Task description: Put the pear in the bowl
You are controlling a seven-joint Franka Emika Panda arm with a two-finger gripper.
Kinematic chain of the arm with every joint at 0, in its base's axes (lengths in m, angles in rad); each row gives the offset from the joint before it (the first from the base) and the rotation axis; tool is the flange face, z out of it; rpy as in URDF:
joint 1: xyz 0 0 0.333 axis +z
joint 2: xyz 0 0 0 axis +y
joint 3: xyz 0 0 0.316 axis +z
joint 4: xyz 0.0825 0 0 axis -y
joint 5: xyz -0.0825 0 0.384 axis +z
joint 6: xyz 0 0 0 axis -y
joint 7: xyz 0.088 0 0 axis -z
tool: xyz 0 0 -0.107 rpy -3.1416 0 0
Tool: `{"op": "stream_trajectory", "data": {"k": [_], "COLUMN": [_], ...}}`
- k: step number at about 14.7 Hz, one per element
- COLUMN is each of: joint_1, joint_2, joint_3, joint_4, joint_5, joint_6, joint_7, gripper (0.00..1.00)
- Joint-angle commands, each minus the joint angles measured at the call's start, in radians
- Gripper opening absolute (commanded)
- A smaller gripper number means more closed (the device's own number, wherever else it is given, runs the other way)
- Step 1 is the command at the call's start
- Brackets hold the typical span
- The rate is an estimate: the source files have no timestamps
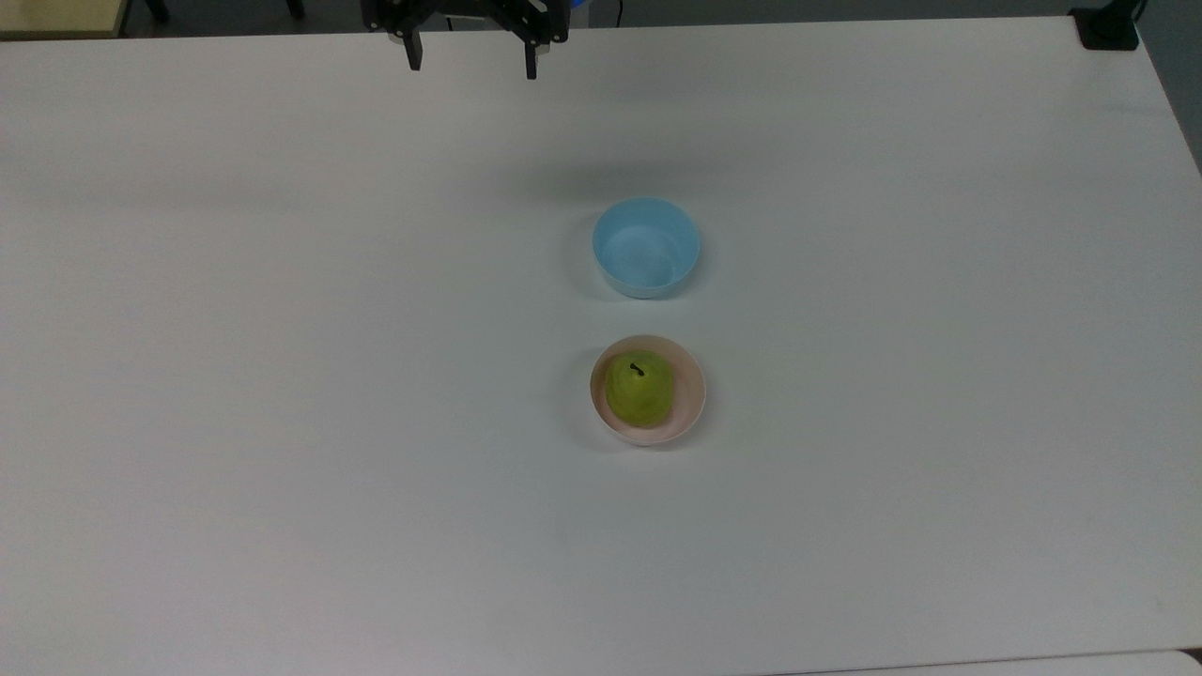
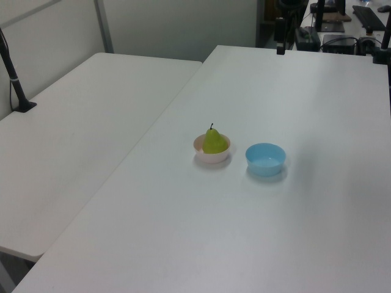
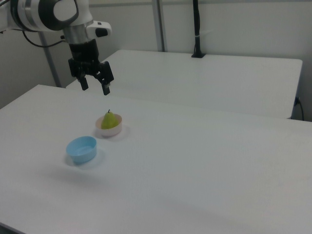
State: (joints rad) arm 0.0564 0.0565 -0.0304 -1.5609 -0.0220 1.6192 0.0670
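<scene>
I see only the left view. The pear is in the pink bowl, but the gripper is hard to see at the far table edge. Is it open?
Observer: Yes. In the right view the gripper is open and holds nothing.
Operator: Thank you. Is the pear in the middle of the bowl?
Observer: Not quite. In the top view the pear sits toward the top view's left of the bowl, with bare pink on the top view's right.

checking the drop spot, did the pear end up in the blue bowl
No, the pear sits upright in the pink bowl, while the blue bowl beside it holds nothing in the top view.
</scene>
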Motion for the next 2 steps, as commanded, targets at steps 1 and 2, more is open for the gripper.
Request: {"op": "stream_trajectory", "data": {"k": [1, 2], "joint_1": [-0.001, -0.001], "joint_2": [-0.024, -0.024], "joint_3": [0.001, 0.0], "joint_4": [-0.028, -0.028], "joint_5": [0.02, 0.019], "joint_6": [-0.009, -0.009], "joint_7": [-0.019, -0.019], "gripper": [1.0, 1.0]}}
